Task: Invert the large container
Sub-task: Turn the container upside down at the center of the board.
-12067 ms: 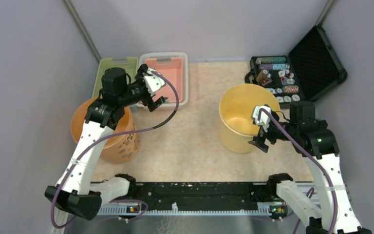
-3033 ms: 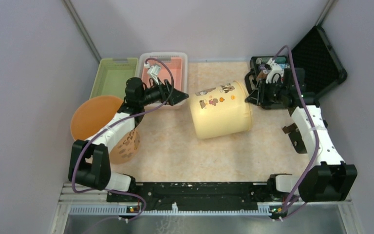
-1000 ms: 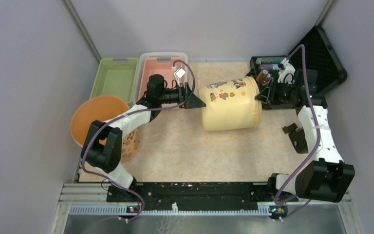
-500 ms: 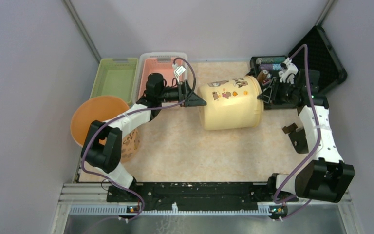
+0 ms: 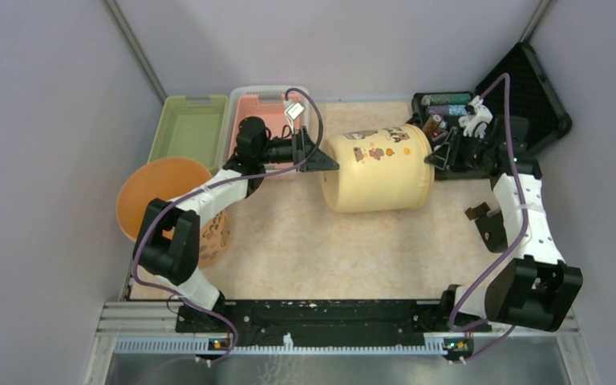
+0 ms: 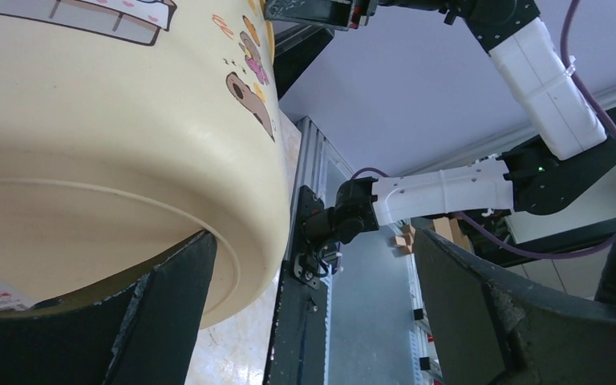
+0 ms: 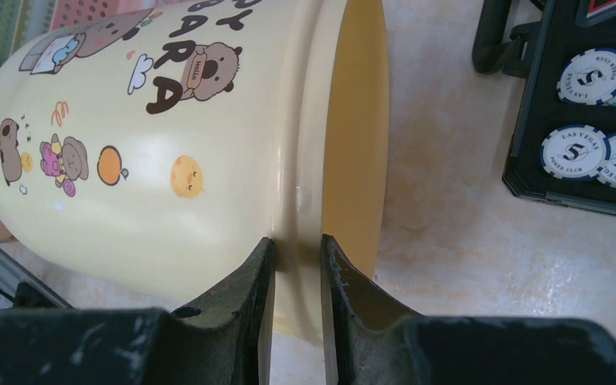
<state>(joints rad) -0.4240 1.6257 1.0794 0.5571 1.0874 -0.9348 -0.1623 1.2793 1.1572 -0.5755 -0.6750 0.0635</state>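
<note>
The large container (image 5: 377,172), a pale yellow tub with cartoon prints, lies on its side in the middle of the table, mouth to the right. My right gripper (image 5: 437,156) is shut on its rim, one finger inside and one outside (image 7: 297,245). The printed wall (image 7: 152,136) fills the left half of the right wrist view. My left gripper (image 5: 321,156) stands open at the tub's base. In the left wrist view one finger (image 6: 168,297) lies against the base edge of the container (image 6: 112,144); the other finger (image 6: 481,305) is apart from it.
An orange bucket (image 5: 160,192) stands at the left edge. A green tray (image 5: 188,124) and a pink tray (image 5: 269,108) sit at the back left. An open black case of poker chips (image 5: 481,120) lies just behind my right gripper, its chips (image 7: 585,152) close to the rim.
The container has tipped onto its side. My left gripper followed at the base, still open. The right gripper has closed on the rim.
</note>
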